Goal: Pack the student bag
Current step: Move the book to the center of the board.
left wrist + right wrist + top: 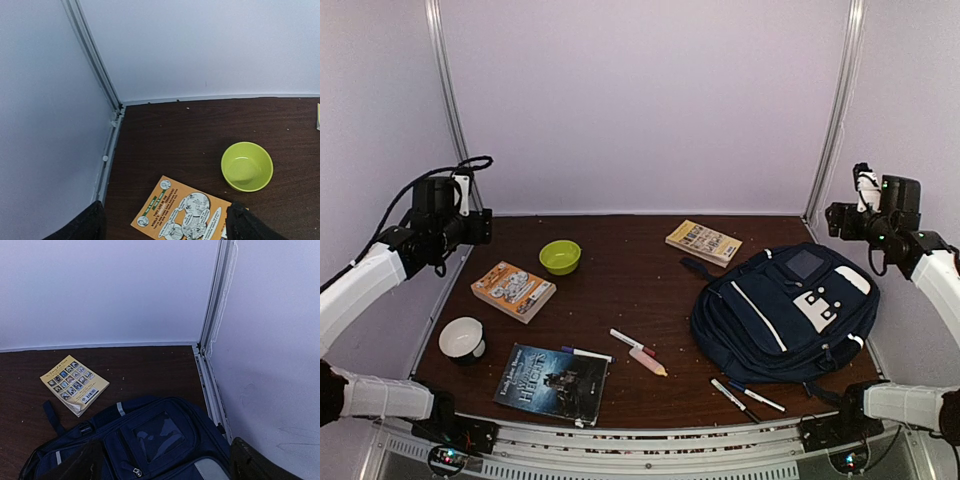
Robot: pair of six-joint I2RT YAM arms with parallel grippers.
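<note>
The student bag [785, 310], a big navy backpack with white patches, lies flat on the right half of the table, zipped pockets facing up. From the right wrist its top end [160, 440] fills the lower frame. My right gripper [842, 220] [165, 467] hangs open high above the bag's far right corner, holding nothing. On the far left my left gripper [478, 226] [167, 227] is raised and open, empty, over an orange book [185, 215] [513, 291].
A green bowl [560, 256] [247, 166] sits mid-left at the back, a yellow book [704, 241] [75, 385] behind the bag. A dark book [552, 382], a white cup [463, 338], markers [638, 352] and pens [745, 397] lie near the front. White walls enclose three sides.
</note>
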